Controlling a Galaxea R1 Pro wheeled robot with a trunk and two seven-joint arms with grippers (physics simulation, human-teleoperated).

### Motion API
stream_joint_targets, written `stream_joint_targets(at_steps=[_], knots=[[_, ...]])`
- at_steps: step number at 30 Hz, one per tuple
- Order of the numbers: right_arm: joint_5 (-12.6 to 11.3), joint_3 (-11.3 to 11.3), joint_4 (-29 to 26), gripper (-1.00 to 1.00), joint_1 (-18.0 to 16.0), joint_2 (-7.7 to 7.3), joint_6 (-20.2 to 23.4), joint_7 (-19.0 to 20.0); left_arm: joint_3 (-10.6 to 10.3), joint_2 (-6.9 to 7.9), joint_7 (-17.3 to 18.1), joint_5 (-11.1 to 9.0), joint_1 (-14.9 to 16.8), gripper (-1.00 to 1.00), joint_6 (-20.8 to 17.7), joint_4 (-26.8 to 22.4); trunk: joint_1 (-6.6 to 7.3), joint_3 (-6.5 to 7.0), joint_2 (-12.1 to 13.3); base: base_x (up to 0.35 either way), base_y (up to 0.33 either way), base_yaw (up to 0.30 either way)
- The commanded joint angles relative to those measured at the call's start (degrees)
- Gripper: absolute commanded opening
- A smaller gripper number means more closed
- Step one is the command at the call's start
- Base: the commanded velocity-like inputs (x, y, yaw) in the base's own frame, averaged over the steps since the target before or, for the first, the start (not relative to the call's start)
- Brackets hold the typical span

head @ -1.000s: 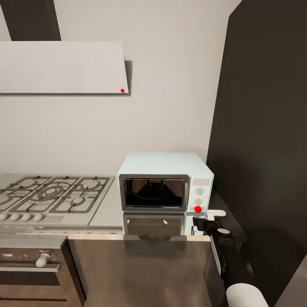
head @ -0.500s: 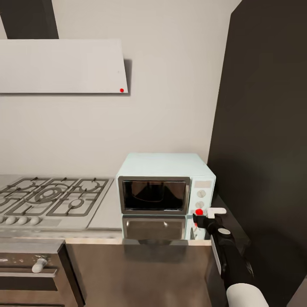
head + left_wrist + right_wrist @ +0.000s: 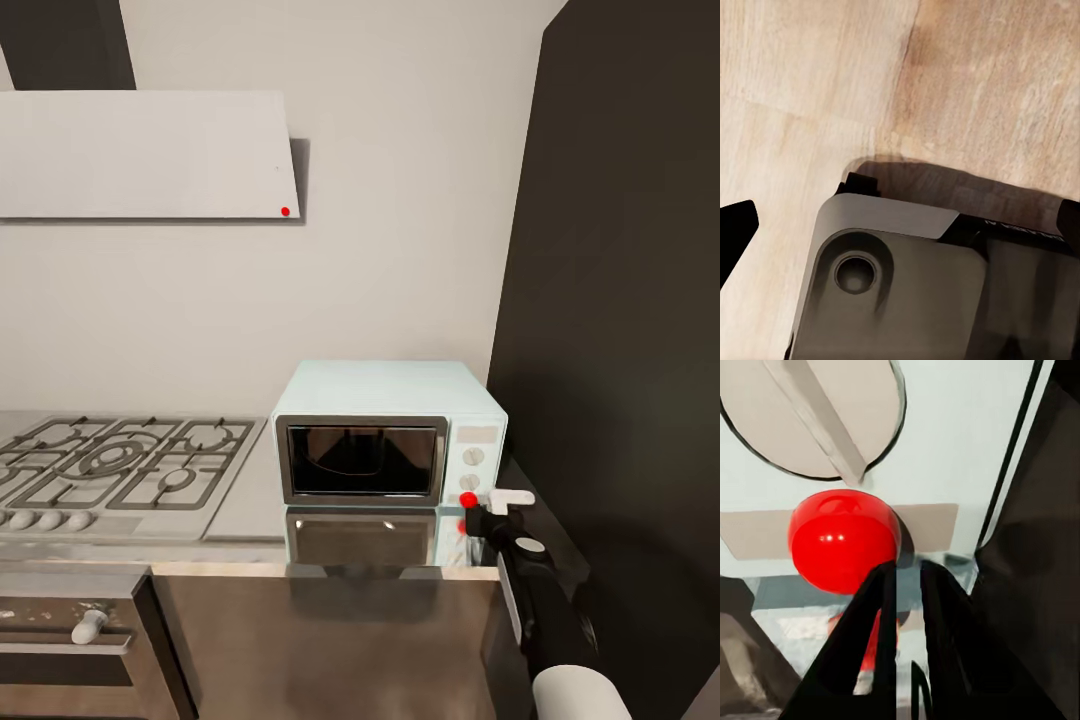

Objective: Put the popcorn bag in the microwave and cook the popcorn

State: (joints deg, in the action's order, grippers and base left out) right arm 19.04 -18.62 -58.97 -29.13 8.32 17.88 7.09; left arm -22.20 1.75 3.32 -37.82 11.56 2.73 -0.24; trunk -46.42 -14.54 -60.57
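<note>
- no brand name or readable writing showed on the microwave (image 3: 388, 440); its side panel carried two white knobs and a round red light (image 3: 468, 499) (image 3: 844, 547) below them.
- the microwave stood on the countertop (image 3: 250, 490), with its door shut; a dark shape lay behind the glass, but whether that was the popcorn bag could not be told, and no bag lay on the countertop beside the microwave.
- the right gripper (image 3: 478, 518) (image 3: 904, 585) sat at the lower front corner of the microwave's panel, its two dark fingers (image 3: 874, 637) nearly together with a thin gap between them, tips just at the red light and clasping nothing.
- the lower knob (image 3: 817, 416) sat just past the light from the fingertips.
- left of the microwave lay a gas hob (image 3: 115, 465), with an oven (image 3: 75, 640) beneath it and a pale hood (image 3: 150, 155) on the wall above.
- a tall dark cabinet (image 3: 620, 350) stood just right of the microwave.
- the left wrist camera looked down on a wooden floor (image 3: 832, 75) and a grey part of the robot's base (image 3: 907, 285); dark edges of the left gripper's fingers (image 3: 735, 232) showed, but how wide its jaws stood could not be told.
</note>
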Motion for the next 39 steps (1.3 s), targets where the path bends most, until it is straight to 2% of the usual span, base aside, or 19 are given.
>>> stream_joint_targets(at_steps=[1,10,20,27,30,33,39], knots=[[0.62,-0.29,-0.12,-1.0,-0.05,0.06,0.22,0.55,-0.46,0.01,0.23,-0.59,0.04,1.0,0.17,0.06,0.0,-0.08,-0.05,0.0,0.0,0.0],[1.17,-0.29,-0.13,-1.0,-0.05,0.17,0.22,0.65,-0.48,0.01,0.21,-0.59,0.04,1.0,0.17,0.06,0.0,-0.08,-0.05,0.0,0.0,0.0],[0.75,-0.28,0.63,-1.0,-0.05,0.2,0.27,1.0,-0.47,0.01,0.28,-0.45,0.04,1.0,0.17,0.06,0.0,-0.08,-0.05,0.002,0.0,0.0],[0.67,-0.24,0.71,-1.0,-0.05,0.29,0.27,1.0,-0.48,0.01,0.28,-0.42,0.04,1.0,0.17,0.06,0.0,-0.08,-0.05,0.16,0.0,0.0],[0.79,-0.2,3.71,-1.0,-0.05,0.3,0.23,1.0,-0.48,0.01,0.29,-0.48,0.04,1.0,0.17,0.06,0.0,-0.08,-0.05,0.112,0.0,0.0],[0.86,-0.19,4.18,-1.0,-0.05,0.23,0.22,1.0,-0.48,0.01,0.27,-0.53,0.04,1.0,0.17,0.06,0.0,-0.08,-0.05,0.011,0.0,0.0],[1.03,-0.19,3.56,-1.0,-0.05,0.12,0.22,0.92,-0.39,-0.16,0.19,-0.68,0.04,1.0,0.21,0.06,0.0,-0.08,-0.05,-0.27,0.0,0.0]])
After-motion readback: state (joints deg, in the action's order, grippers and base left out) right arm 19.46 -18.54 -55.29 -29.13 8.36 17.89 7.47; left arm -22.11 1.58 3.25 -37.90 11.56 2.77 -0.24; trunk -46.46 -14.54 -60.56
